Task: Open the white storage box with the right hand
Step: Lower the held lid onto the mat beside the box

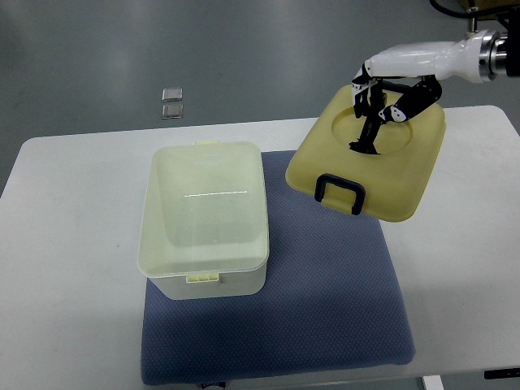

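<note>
The white box (205,219) is seen standing open on a blue mat (325,301), which is spread on a white table (73,268). Its yellow lid (406,179), fitted with a dark handle (339,193), is held tilted to the right of the box, clear of it. The lid is gripped from above by the curled fingers of the right hand (382,106).

You are looking at a glossy white plastic box (205,219), light glinting inside it. The yellow lid (406,175) is showing smooth, matt plastic with a shiny black latch (339,193). The blue mat (325,309) is looking dimpled and cloth-like on the smooth white table (65,268).
</note>
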Controlling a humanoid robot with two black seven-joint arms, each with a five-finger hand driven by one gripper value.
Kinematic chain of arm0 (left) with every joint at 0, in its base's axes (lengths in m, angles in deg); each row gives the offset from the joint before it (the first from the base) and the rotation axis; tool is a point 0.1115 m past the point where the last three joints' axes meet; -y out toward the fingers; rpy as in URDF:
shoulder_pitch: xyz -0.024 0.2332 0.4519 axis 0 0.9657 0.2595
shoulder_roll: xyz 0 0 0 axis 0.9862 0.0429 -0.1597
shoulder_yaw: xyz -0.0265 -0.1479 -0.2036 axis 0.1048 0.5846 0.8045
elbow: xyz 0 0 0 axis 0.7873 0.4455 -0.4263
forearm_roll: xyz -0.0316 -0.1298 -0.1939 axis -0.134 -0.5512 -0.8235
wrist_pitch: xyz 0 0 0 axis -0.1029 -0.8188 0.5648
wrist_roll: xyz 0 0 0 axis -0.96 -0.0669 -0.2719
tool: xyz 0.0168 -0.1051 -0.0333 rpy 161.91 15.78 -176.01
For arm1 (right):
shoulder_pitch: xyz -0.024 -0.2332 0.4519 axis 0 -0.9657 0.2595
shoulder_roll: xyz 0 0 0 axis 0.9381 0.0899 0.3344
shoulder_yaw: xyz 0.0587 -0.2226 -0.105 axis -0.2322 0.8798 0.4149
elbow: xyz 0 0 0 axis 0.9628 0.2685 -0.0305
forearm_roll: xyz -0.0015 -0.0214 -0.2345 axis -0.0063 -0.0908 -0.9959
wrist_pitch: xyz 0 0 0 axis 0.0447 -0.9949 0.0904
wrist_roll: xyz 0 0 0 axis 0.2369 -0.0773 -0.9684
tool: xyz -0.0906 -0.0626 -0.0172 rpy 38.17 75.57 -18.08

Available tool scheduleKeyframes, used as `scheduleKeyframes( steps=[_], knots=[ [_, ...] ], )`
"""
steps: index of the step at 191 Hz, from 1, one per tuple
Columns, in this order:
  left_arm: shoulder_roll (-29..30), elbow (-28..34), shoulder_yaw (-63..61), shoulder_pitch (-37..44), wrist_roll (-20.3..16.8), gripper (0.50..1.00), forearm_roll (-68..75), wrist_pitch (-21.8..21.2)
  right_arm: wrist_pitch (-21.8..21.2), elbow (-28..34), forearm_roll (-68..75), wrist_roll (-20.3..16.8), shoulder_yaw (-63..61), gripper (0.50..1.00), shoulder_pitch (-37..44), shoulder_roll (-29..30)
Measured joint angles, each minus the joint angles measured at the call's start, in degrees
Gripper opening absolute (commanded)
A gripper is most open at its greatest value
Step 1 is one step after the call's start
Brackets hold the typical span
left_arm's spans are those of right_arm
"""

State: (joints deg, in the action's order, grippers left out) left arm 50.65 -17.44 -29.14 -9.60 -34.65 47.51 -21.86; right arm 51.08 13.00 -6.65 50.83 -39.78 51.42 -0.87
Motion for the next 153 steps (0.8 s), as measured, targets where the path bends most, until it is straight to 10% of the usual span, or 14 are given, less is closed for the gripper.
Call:
scheduleKeyframes(
  steps=[153],
  knots=[
    [0.00,0.00,0.12,0.00,1.93,1.000,0.01,0.00,10.26,-4.66,-6.36,0.13,0.21,0.500,-15.51,11.63]
  ],
)
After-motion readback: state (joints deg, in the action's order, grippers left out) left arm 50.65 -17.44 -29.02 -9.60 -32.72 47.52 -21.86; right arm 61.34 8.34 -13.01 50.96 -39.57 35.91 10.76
